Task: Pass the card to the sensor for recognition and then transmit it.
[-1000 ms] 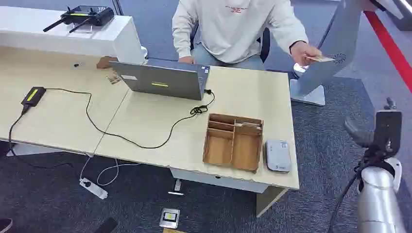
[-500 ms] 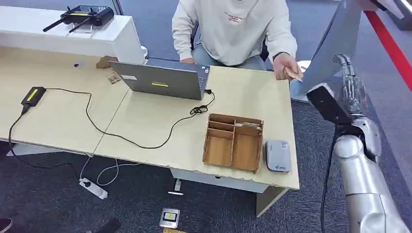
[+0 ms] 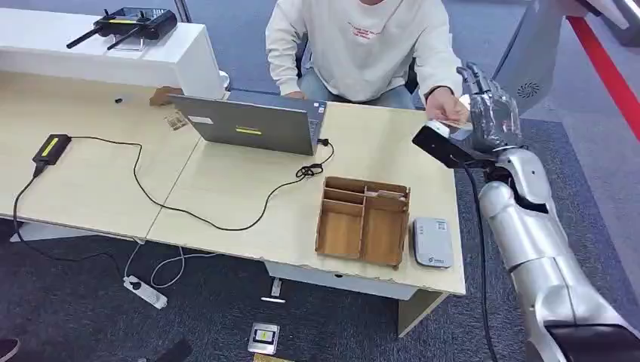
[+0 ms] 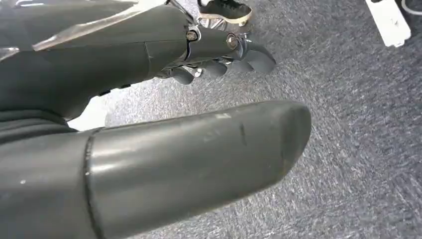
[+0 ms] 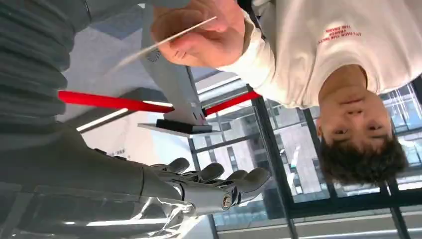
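My right hand (image 3: 490, 109) is up past the far right corner of the desk (image 3: 226, 181), fingers apart and holding nothing. The card (image 5: 164, 42) is pinched in the person's hand (image 3: 444, 109) right beside mine, its long side pointing toward my hand. My left hand (image 4: 219, 59) hangs over the carpet, fingers extended, holding nothing.

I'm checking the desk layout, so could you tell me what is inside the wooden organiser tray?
The wooden organiser tray has several compartments. The two large front ones look bare. A pale flat item lies in a rear compartment; what it is cannot be made out, and the walls hide parts of the rear floors.
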`<state>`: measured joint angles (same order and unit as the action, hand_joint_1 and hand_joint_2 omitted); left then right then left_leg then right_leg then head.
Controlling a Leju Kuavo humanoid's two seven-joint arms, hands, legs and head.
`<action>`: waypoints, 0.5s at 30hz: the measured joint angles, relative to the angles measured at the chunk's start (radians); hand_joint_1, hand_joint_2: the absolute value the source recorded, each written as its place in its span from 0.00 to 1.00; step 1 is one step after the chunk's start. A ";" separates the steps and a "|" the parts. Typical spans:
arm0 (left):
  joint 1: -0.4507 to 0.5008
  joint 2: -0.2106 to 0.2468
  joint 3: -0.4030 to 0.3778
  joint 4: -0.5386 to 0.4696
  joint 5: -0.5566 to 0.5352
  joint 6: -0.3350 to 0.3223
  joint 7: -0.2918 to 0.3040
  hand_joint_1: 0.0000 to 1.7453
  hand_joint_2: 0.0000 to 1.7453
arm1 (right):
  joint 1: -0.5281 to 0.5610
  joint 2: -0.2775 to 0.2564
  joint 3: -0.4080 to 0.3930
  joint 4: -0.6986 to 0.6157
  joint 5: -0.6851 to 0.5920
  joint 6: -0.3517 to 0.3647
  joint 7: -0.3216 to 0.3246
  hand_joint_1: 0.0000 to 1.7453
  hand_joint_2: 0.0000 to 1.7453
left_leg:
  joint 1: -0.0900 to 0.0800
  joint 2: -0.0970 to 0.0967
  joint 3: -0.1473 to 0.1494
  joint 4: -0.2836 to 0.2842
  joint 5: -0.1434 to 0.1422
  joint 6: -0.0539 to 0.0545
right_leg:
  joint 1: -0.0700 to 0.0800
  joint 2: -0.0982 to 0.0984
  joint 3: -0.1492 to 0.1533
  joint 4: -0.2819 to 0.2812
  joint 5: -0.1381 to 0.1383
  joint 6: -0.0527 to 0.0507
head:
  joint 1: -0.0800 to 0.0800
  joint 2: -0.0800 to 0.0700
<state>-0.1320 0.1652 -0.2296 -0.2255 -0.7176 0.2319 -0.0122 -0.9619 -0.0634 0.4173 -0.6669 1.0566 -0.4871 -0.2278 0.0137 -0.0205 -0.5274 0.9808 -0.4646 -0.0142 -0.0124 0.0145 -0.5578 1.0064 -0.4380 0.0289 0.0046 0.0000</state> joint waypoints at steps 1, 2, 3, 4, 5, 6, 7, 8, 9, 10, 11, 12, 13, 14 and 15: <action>-0.001 -0.002 -0.001 0.000 0.003 -0.003 0.000 0.00 0.00 | -0.013 0.005 0.010 0.022 0.011 -0.006 0.006 0.00 1.00 | 0.000 0.000 0.000 0.000 0.000 0.000 | 0.000 0.000 0.000 0.000 0.000 0.000 | 0.000 0.000; -0.002 -0.004 -0.002 0.000 0.005 -0.005 0.002 0.00 0.00 | -0.025 0.010 0.018 0.038 0.018 -0.011 0.011 0.00 1.00 | 0.000 0.000 0.000 0.000 0.000 0.000 | 0.000 0.000 0.000 0.000 0.000 0.000 | 0.000 0.000; -0.006 -0.008 -0.005 0.000 0.005 -0.008 0.003 0.00 0.00 | -0.039 0.015 0.028 0.067 0.030 -0.016 0.021 0.00 1.00 | 0.000 0.000 0.000 0.000 0.000 0.000 | 0.000 0.000 0.000 0.000 0.000 0.000 | 0.000 0.000; -0.009 -0.011 -0.007 0.000 0.005 -0.009 0.006 0.00 0.00 | -0.050 0.018 0.037 0.089 0.040 -0.017 0.032 0.00 1.00 | 0.000 0.000 0.000 0.000 0.000 0.000 | 0.000 0.000 0.000 0.000 0.000 0.000 | 0.000 0.000; -0.012 -0.015 -0.009 0.000 0.005 -0.011 0.012 0.00 0.00 | -0.058 0.020 0.044 0.107 0.044 -0.017 0.041 0.00 1.00 | 0.000 0.000 0.000 0.000 0.000 0.000 | 0.000 0.000 0.000 0.000 0.000 0.000 | 0.000 0.000; -0.014 -0.018 -0.010 0.000 0.002 -0.014 0.016 0.00 0.00 | -0.064 0.021 0.048 0.122 0.047 -0.017 0.047 0.08 1.00 | 0.000 0.000 0.000 0.000 0.000 0.000 | 0.000 0.000 0.000 0.000 0.000 0.000 | 0.000 0.000; -0.018 -0.021 -0.013 0.000 -0.003 -0.016 0.019 0.00 0.00 | -0.069 0.022 0.051 0.135 0.049 -0.017 0.050 1.00 1.00 | 0.000 0.000 0.000 0.000 0.000 0.000 | 0.000 0.000 0.000 0.000 0.000 0.000 | 0.000 0.000; -0.022 -0.023 -0.018 0.000 -0.006 -0.019 0.020 0.00 0.00 | -0.073 0.022 0.055 0.148 0.048 -0.017 0.050 1.00 1.00 | 0.000 0.000 0.000 0.000 0.000 0.000 | 0.000 0.000 -0.001 0.000 0.000 0.000 | 0.000 0.000; -0.027 -0.024 -0.022 0.000 -0.011 -0.021 0.020 0.00 0.00 | -0.078 0.021 0.060 0.165 0.041 -0.016 0.049 1.00 1.00 | 0.000 0.000 0.000 0.000 0.000 0.000 | 0.000 0.000 0.000 0.000 0.000 0.000 | 0.000 0.000; -0.031 -0.026 -0.028 0.000 -0.015 -0.026 0.022 0.00 0.00 | -0.079 0.021 0.062 0.176 0.035 -0.015 0.048 1.00 1.00 | 0.000 0.000 0.000 0.000 0.000 0.000 | 0.000 0.000 0.000 0.000 0.000 0.000 | 0.000 0.000; -0.035 -0.027 -0.031 0.000 -0.016 -0.039 0.026 0.00 0.00 | -0.079 0.019 0.062 0.184 0.027 -0.013 0.045 1.00 1.00 | 0.000 0.000 0.000 0.001 0.000 0.000 | 0.000 0.000 0.000 0.000 0.000 0.000 | 0.000 0.000; -0.039 -0.029 -0.034 0.000 -0.016 -0.056 0.032 0.00 0.00 | -0.079 0.018 0.062 0.189 0.019 -0.009 0.042 1.00 1.00 | 0.000 0.000 0.000 0.001 0.000 0.000 | 0.000 0.000 -0.001 0.000 0.000 0.000 | 0.000 0.000; -0.043 -0.029 -0.035 0.000 -0.016 -0.066 0.035 0.00 0.00 | -0.080 0.015 0.062 0.196 0.011 -0.005 0.037 1.00 1.00 | 0.000 0.000 0.000 0.001 0.000 0.000 | 0.000 0.000 -0.001 0.000 0.000 0.000 | 0.000 0.000; -0.046 -0.031 -0.038 0.000 -0.019 -0.068 0.035 0.00 0.00 | -0.081 0.013 0.062 0.203 0.006 -0.001 0.035 1.00 1.00 | 0.000 0.000 0.000 0.001 0.000 0.000 | 0.000 0.000 -0.001 0.000 0.000 0.000 | 0.000 0.000; -0.049 -0.032 -0.042 0.000 -0.020 -0.068 0.035 0.00 0.00 | -0.082 0.010 0.062 0.209 0.001 0.001 0.033 1.00 1.00 | 0.000 0.000 0.000 0.001 0.000 0.000 | 0.000 0.000 -0.001 0.000 0.000 0.000 | 0.000 0.000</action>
<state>-0.1810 0.1335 -0.2716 -0.2255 -0.7374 0.1637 0.0233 -1.0435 -0.0538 0.4795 -0.4578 1.0579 -0.4864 -0.1949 0.0135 -0.0201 -0.5270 0.9814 -0.4646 -0.0142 -0.0127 0.0148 -0.5586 1.0062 -0.4378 0.0290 0.0046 0.0000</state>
